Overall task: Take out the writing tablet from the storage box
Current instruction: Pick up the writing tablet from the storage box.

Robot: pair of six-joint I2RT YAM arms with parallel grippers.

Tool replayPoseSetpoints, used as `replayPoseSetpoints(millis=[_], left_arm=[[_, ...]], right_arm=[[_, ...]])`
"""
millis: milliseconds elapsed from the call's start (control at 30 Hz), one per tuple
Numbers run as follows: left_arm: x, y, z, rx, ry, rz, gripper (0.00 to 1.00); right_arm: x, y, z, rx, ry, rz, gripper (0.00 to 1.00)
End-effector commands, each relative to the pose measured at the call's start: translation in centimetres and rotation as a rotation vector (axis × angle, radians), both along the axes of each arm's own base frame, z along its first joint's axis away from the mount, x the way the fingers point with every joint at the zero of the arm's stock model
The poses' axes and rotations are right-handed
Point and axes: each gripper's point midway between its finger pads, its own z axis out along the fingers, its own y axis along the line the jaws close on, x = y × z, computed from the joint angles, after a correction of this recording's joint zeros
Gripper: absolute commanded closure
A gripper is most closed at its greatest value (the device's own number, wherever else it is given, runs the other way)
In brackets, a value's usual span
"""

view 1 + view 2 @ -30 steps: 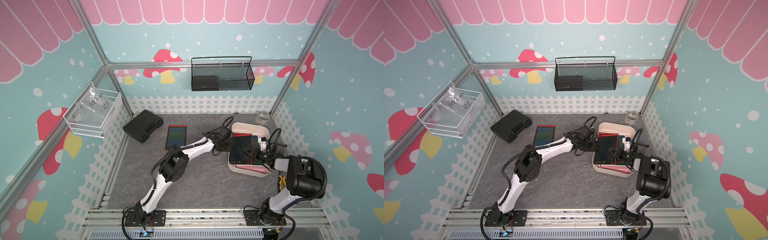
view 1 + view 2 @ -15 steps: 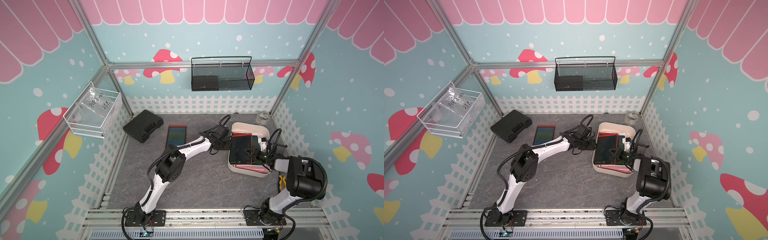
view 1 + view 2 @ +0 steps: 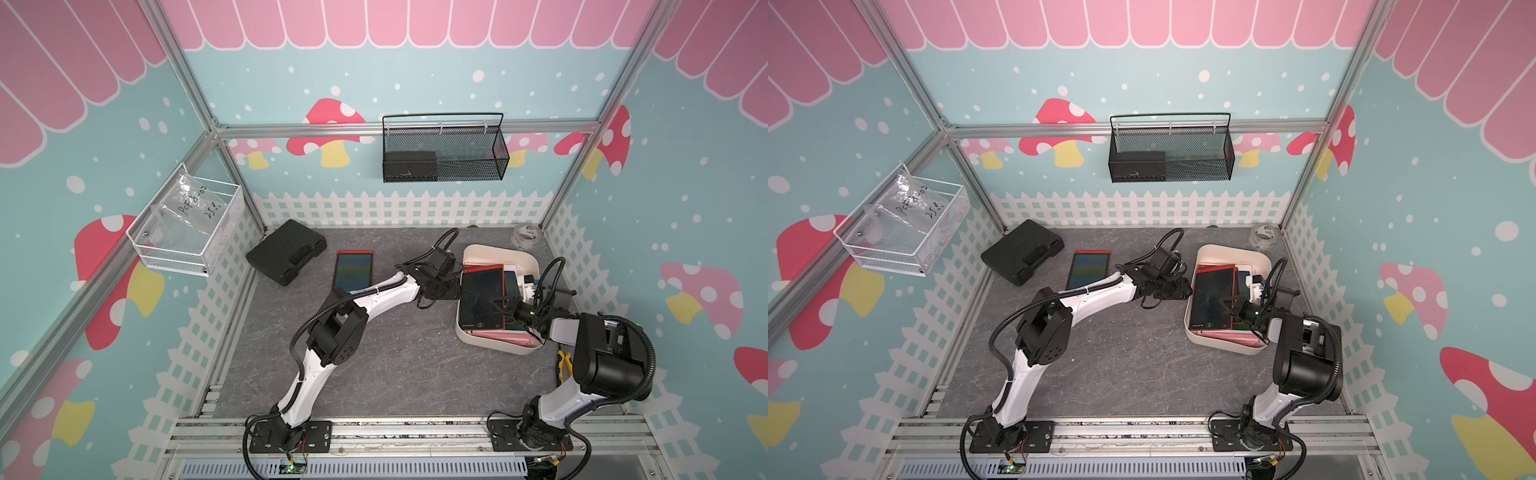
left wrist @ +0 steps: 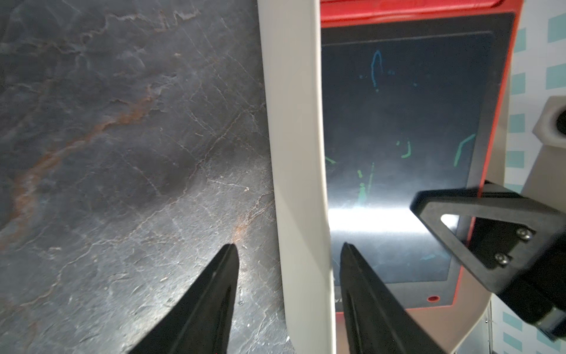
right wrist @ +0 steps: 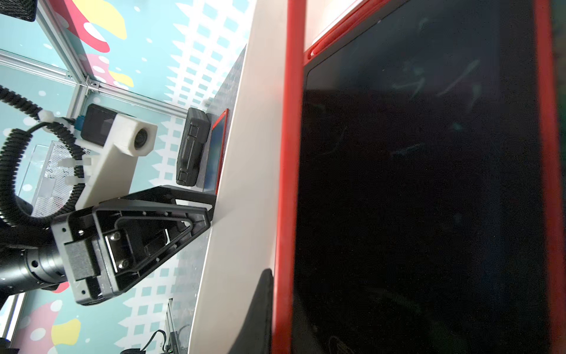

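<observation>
Straddles a wall of the storage box (image 3: 528,259) with left fingers (image 4: 211,300) half parted, holding nothing; pinches the edge of the red-framed writing tablet (image 3: 482,297) inside with right fingers (image 4: 496,211) closed, near the tabletop's (image 3: 395,365) right edge.

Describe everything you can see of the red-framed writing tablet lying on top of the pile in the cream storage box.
The top writing tablet is a thin rectangle with a red plastic-looking frame and a dark glossy screen bearing faint green and blue scribbles; a small red button sits on its bottom bezel. It lies face up on other tablets inside the storage box, one long side beside the wall. The right gripper is shut on its opposite long edge.
</observation>
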Motion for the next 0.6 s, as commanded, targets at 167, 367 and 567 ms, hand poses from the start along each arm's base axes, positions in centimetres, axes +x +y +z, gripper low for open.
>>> replayPoseSetpoints(millis=[167,367,567], left_arm=[[0.3,1.2,3.1,-0.025,-0.051,0.0,0.45],[0.3,1.9,3.9,-0.03,-0.066,0.013,0.45],[0.3,2.8,4.7,-0.042,-0.078,0.023,0.45]], right_arm=[[0.5,-0.5,2.6,0.025,-0.087,0.012,0.94],[0.5,-0.6,4.3,0.049,-0.124,0.021,0.95],[0.7,-1.1,5.9,0.054,-0.155,0.011,0.94]])
